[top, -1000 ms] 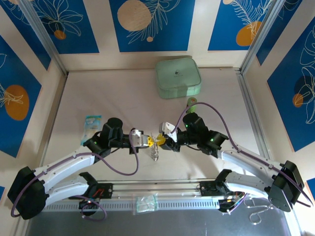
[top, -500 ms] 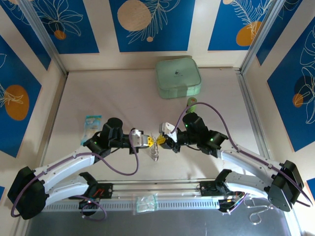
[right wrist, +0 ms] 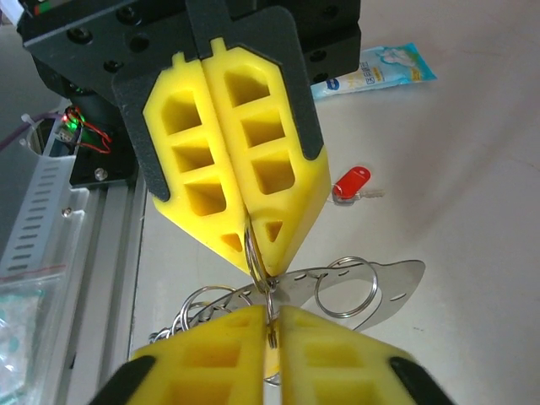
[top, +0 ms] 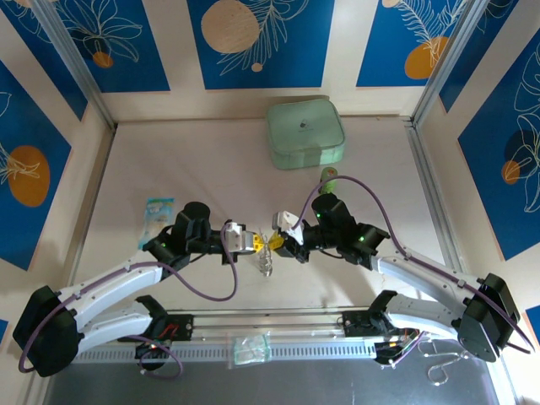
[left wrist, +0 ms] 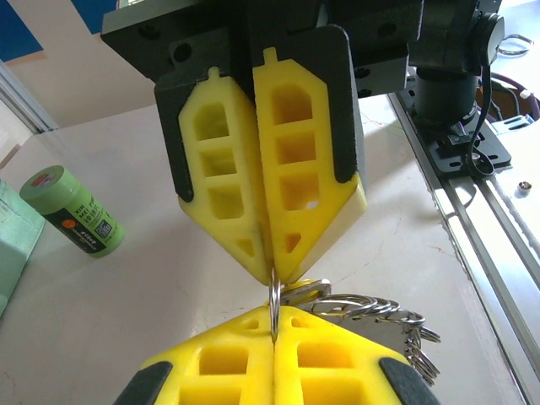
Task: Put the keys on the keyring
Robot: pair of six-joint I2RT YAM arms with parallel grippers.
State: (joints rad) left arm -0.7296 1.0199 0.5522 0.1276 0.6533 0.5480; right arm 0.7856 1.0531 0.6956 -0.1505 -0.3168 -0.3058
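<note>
The right pincer (top: 272, 242) has not moved sideways.

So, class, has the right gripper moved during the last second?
No: against the green case, the right gripper sits where it was, shut on the keyring.

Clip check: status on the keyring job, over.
Left gripper, right gripper both shut on the keyring, tip to tip. Red key loose on the table, not yet on. Nothing in the way.
</note>
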